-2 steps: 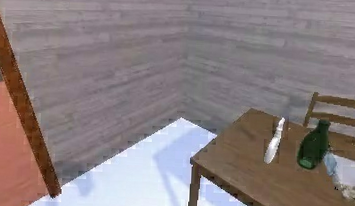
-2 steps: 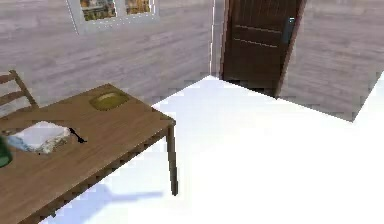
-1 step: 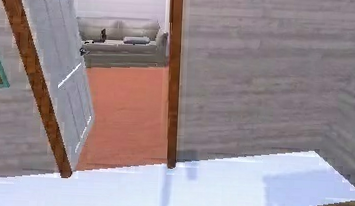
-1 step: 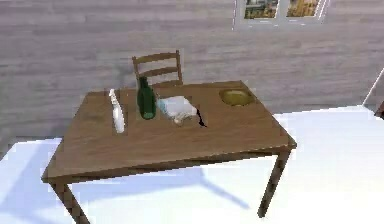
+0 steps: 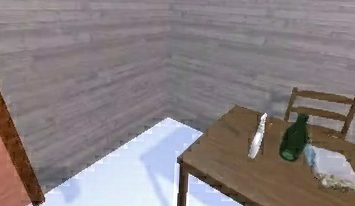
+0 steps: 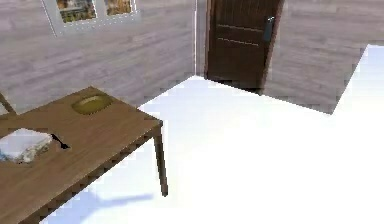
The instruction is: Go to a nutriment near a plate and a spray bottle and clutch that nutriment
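A brown wooden table (image 5: 233,163) stands at the forward view's lower right. On it stand a slim white bottle (image 5: 257,135) and a dark green bottle (image 5: 296,139). A pale crumpled lump (image 5: 333,166) lies to the right of them. In the arm side view the same table (image 6: 100,140) fills the lower left. It carries an olive-yellow plate (image 6: 92,103) near its far edge, a pale lump (image 6: 25,145) at the left, and a small dark thing (image 6: 62,146) beside that lump. I cannot make out any food by shape.
A wooden chair (image 5: 323,107) stands behind the table against the plank wall. A red-brown door edge (image 5: 4,143) leans at the forward view's left. A dark door (image 6: 240,45) is set in the arm side view's far wall. White floor (image 6: 260,150) lies open beside the table.
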You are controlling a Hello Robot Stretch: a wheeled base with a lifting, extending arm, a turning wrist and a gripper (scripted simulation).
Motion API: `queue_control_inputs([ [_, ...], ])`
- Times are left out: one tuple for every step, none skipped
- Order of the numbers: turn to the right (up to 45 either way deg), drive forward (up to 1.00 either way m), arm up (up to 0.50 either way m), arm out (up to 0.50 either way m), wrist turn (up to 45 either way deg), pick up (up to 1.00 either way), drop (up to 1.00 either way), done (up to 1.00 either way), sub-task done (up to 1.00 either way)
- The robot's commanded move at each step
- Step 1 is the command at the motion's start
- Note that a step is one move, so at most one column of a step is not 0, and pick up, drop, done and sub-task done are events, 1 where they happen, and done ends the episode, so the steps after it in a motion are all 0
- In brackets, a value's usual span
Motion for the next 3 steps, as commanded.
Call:
queue_control_inputs([
  [45.0,0.0,0.0,0.0,0.0,0.0,0.0,0.0,0.0],
  [30.0,0.0,0.0,0.0,0.0,0.0,0.0,0.0,0.0],
  [0.0,0.5,0.0,0.0,0.0,0.0,0.0,0.0,0.0],
])
